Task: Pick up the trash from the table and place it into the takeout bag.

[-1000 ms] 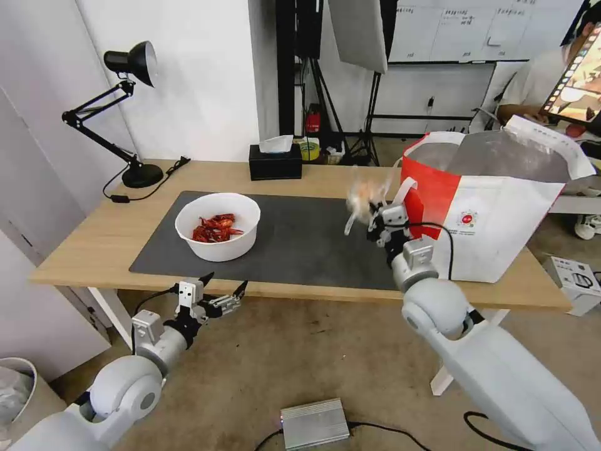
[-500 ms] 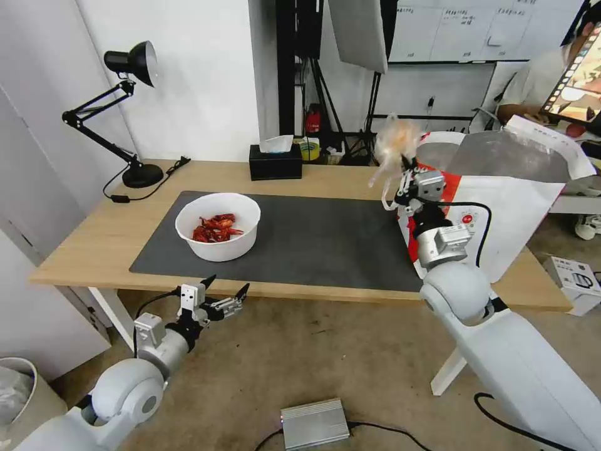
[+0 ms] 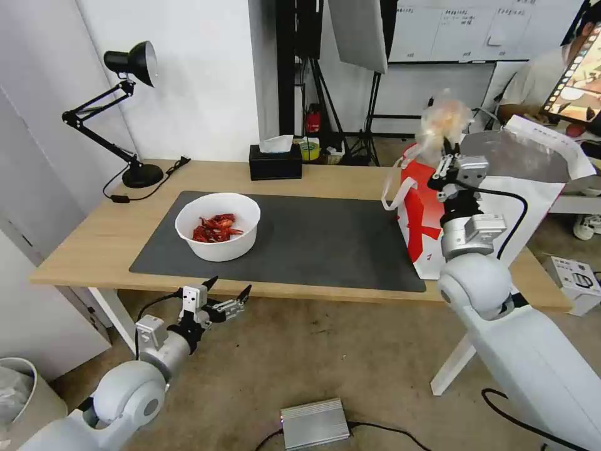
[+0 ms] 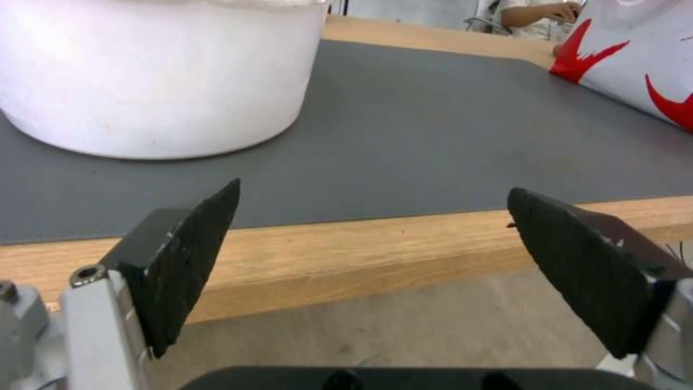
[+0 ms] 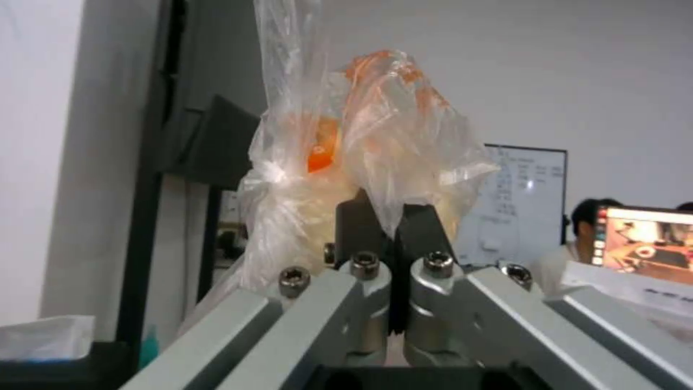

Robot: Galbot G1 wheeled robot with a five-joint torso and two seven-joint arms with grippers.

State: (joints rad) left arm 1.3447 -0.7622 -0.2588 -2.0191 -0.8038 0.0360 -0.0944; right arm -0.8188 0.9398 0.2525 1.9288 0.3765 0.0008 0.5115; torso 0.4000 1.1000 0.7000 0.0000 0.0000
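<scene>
Above takeout bag (image 3: 501,188), crumpled clear plastic (image 3: 441,122).

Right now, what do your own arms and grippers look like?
Both arms are smooth pale grey, with rounded ball-like joints and silver metal wrist blocks. A thin black cable loops along each forearm. The left gripper has two pointed fingers with black textured pads. The right gripper has silver bolted links and dark fingertips.
</scene>
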